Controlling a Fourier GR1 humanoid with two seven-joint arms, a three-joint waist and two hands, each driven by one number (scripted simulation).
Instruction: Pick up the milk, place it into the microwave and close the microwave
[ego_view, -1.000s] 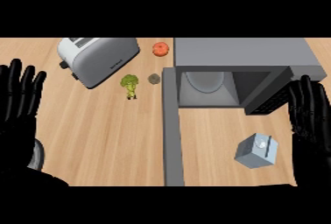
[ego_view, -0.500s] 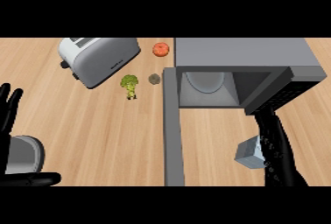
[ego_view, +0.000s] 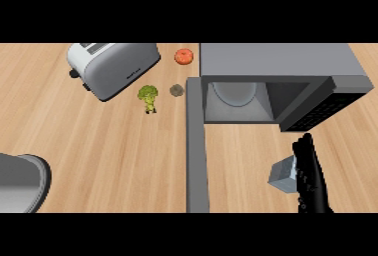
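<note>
The milk (ego_view: 283, 173) is a small pale blue-grey carton on the wooden counter, in front of the microwave (ego_view: 280, 80). The microwave is grey and stands open, with a white plate inside; its door (ego_view: 195, 150) swings out toward me on the left. My right hand (ego_view: 310, 175) lies edge-on against the carton's right side, fingers straight and pointing toward the microwave, hiding part of the carton. Only a grey round object shows at the lower left; my left hand is out of view.
A silver toaster (ego_view: 111, 67) sits at the back left. A broccoli floret (ego_view: 148, 95) and a small brownish item (ego_view: 176, 90) lie beside the microwave's left side. An orange-red fruit (ego_view: 184, 56) rests at the back.
My right hand moved inward and down to the milk's right side, turning edge-on. The left hand dropped out of view, leaving only a grey round object at the lower left.
</note>
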